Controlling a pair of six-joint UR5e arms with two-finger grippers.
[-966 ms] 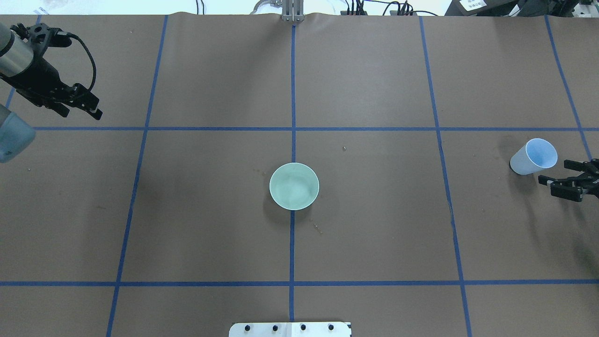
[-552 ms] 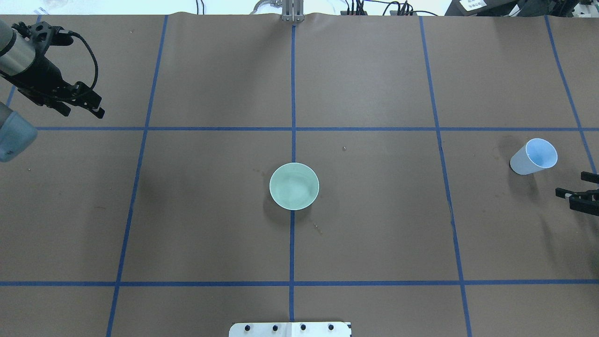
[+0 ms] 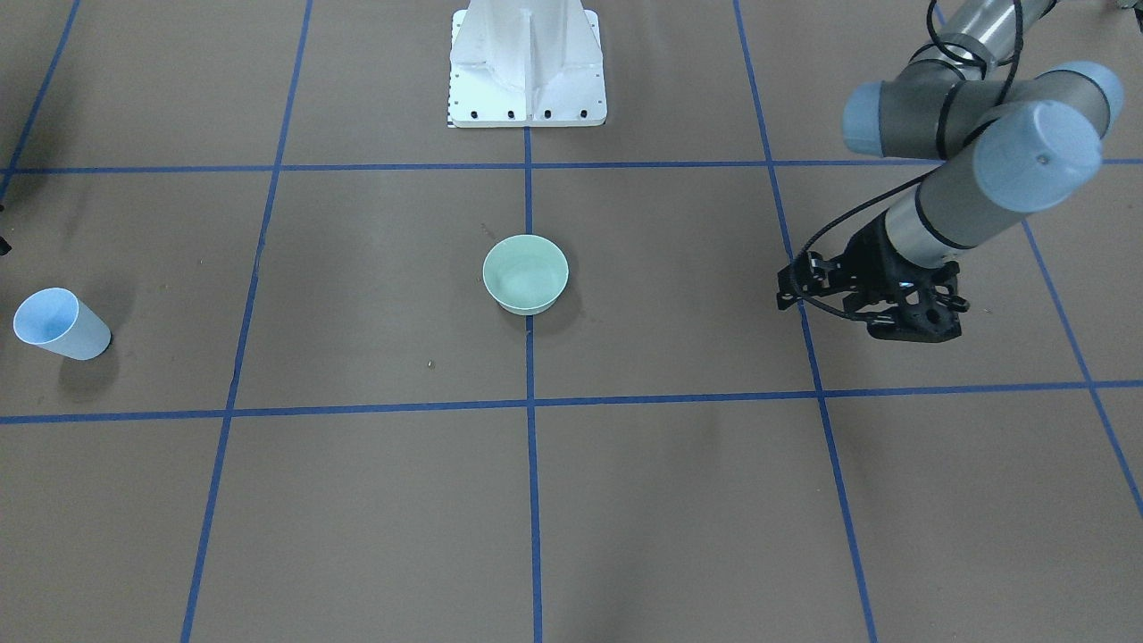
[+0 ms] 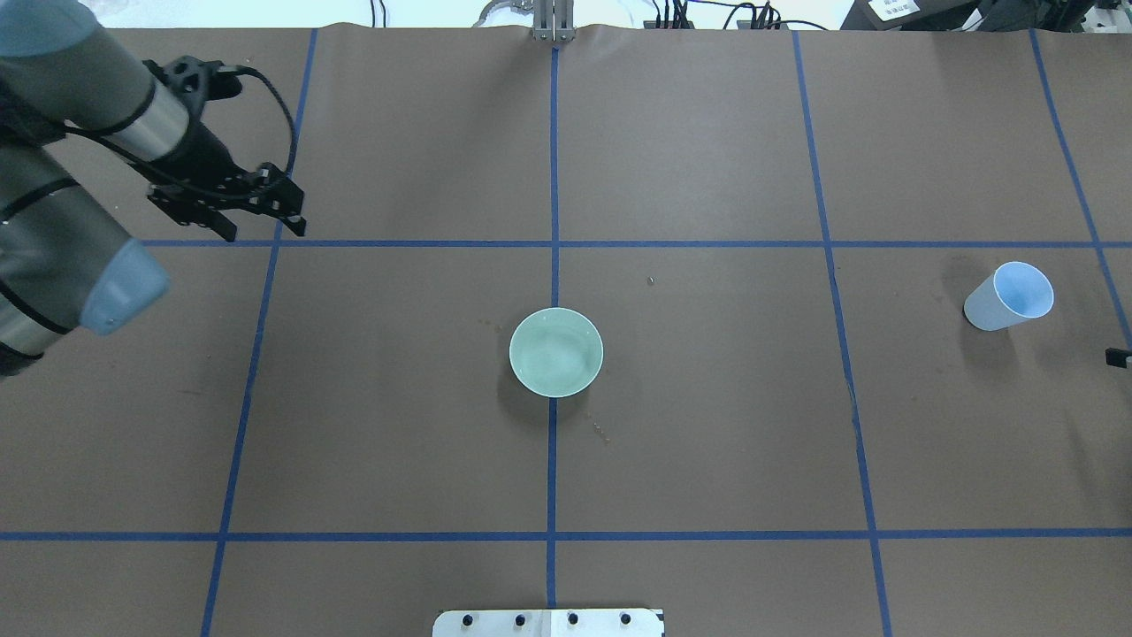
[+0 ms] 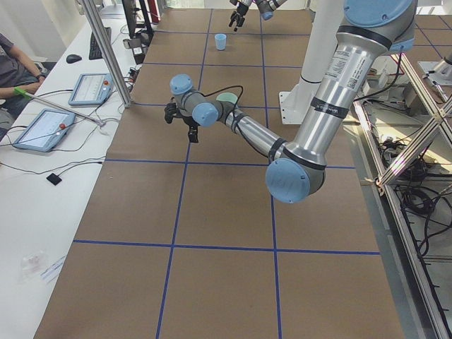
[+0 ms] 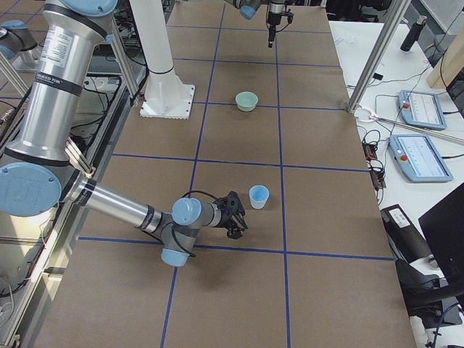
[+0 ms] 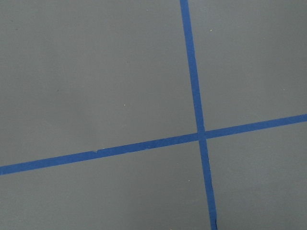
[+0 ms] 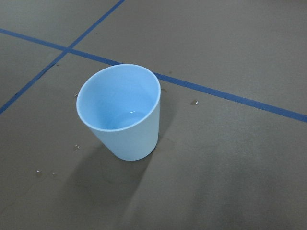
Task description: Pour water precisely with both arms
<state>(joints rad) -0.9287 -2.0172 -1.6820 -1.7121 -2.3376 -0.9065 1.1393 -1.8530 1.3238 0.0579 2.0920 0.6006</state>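
One hazard: the right hand [image 6: 235, 216], wide open, sits near the light-blue plastic cup [image 8: 127, 139] and could tip it, spilling its water [image 8: 130, 116]; the left hand [image 4: 263, 228] is spread and empty.

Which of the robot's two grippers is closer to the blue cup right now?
The right. The right gripper sits just beside the blue cup, not touching it; the left gripper hovers far across the table, beyond the green bowl.

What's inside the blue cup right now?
A shallow pool of water lies at the bottom of the blue cup, seen from the right wrist view. Its own near wall hides part of the floor.
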